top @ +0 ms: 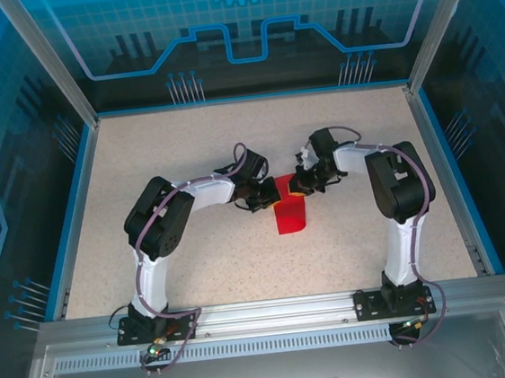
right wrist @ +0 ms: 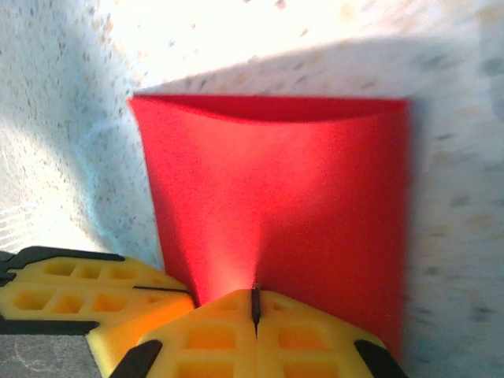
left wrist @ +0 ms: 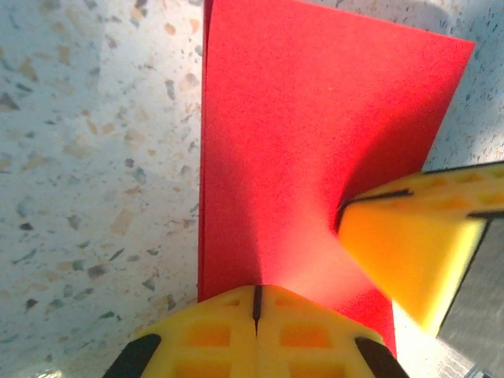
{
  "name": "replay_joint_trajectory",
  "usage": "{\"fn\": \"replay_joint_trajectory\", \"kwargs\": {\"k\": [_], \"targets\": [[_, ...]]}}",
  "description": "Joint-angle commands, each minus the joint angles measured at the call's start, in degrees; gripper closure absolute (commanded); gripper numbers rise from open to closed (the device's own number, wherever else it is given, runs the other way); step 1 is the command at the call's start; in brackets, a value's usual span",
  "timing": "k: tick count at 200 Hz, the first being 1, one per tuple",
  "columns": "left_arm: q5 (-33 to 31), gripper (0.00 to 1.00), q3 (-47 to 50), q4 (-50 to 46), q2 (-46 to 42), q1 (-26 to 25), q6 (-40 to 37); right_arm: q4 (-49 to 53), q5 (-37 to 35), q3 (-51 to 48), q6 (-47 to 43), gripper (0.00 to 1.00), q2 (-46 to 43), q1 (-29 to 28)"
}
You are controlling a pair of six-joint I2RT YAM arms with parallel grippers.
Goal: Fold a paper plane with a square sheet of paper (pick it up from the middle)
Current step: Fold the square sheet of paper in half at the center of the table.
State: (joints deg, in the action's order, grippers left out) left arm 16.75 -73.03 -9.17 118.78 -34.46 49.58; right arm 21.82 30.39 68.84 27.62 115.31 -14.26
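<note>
The square sheet of paper [top: 290,219] is bright red and lies doubled over into a narrower rectangle on the speckled table [top: 186,160]. My left gripper [top: 265,197] and right gripper [top: 297,187] are on it short of its far edge, a little apart. In the left wrist view the left gripper [left wrist: 256,303] is shut on the sheet [left wrist: 299,142], and the right arm's yellow fingers [left wrist: 409,244] press in from the right. In the right wrist view the right gripper [right wrist: 254,303] is shut on the sheet [right wrist: 291,197], whose two layers gape apart at the far edge.
A blue rim [top: 73,217] and clear walls enclose the table. Both arm bases are bolted to the metal rail [top: 275,313] at the near edge. The left arm's yellow fingers [right wrist: 79,291] sit close beside the right gripper.
</note>
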Motion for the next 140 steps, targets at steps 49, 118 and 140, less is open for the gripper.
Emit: {"fn": "replay_joint_trajectory", "kwargs": {"k": [49,118,140], "targets": [[-7.6,0.98,5.4,-14.7,7.1,-0.3,0.5,-1.6,-7.2,-2.7,6.5,1.0,-3.4,8.0],[-7.4,0.98,4.4,-14.7,7.2,-0.4,0.2,-4.5,1.6,1.0,2.0,1.0,-4.2,-0.1],[-7.4,0.98,4.5,-14.8,7.2,-0.3,0.2,-3.4,1.2,3.7,2.8,1.0,0.1,-0.8]]}}
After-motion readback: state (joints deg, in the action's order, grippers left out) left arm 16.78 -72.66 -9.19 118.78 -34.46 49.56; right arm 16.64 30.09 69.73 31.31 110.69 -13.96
